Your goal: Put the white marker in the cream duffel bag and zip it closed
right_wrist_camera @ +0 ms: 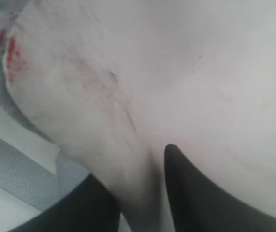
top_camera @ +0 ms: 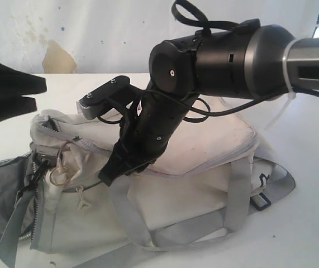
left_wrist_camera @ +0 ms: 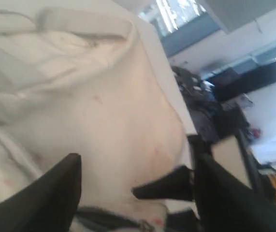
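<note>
One rumpled cream duffel bag (top_camera: 209,148) trails flat grey straps (top_camera: 238,195).

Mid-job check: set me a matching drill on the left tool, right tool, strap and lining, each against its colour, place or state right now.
Things:
1 left tool
2 right tool
3 strap
4 lining

Descriptions:
A dark grey, exposed at the unzipped end of the bag
B down against the bag's cream fabric
C light grey, running across the bag's side
D fingers wide apart, holding nothing

Pairs: 1-D, 2-B, 3-C, 4-A
</note>
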Robot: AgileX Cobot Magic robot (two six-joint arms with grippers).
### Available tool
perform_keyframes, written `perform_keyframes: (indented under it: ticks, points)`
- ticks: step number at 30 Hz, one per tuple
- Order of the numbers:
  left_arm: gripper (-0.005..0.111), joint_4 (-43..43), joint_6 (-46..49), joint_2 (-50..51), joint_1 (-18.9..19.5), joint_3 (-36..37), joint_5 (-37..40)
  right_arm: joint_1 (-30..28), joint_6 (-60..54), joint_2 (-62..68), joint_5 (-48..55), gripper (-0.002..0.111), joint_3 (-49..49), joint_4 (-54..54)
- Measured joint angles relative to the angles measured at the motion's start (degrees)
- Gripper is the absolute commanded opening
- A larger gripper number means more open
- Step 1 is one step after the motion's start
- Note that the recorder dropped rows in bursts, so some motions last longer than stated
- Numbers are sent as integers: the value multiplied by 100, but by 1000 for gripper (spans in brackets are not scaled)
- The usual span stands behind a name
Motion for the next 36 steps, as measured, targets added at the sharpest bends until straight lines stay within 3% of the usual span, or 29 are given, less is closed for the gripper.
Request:
perform_keyframes:
  ticks: [3, 6, 16, 27, 36]
  points:
    - [74, 658, -729, -31, 0, -399, -1016, 0, 0, -33, 93, 37, 0, 23]
    - [74, 1762, -1482, 133, 0, -931, -1334, 0, 0, -46, 237, 37, 0, 32]
    - [74, 3204, -1843, 1326, -72, -2337, -739, 0, 0, -46, 210, 37, 0, 35]
    - [74, 4734, -2035, 2562, -1027, -3892, -280, 0, 0, -46, 52, 37, 0, 44]
    - [74, 5241, -1910, 3230, -1265, -4250, -146, 0, 0, -46, 29, 37, 0, 44]
